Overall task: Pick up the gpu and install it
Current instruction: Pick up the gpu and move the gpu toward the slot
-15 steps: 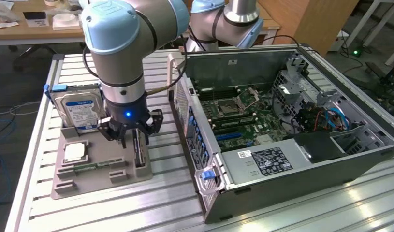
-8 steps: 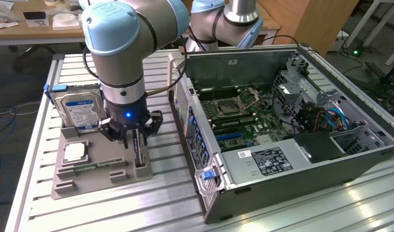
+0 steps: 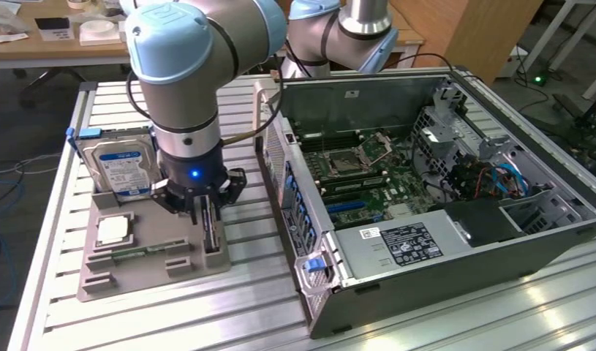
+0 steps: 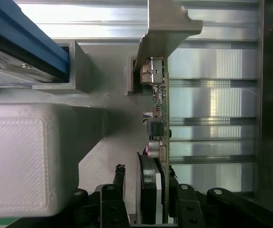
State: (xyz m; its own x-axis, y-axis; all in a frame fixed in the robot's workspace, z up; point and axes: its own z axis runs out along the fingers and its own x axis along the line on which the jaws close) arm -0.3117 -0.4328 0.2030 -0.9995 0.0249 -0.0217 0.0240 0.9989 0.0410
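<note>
Open grey computer case at lower right of exterior frame. Lower left: gripper down over thin dark gpu, standing edge-on in grey holder on slatted worktop.

Wrist view: gripper spread astride gpu, gap on one side, not yet pinching. Grasp step in hand; calls for even pinch, card kept upright.

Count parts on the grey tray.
4: blue-labelled silver hard drive upright; pale square chip mid-tray; narrow green memory strip nearer camera; thin dark gpu card at tool. Arm may hide more.

Slatted metal table under grey tray and open computer case.
</note>
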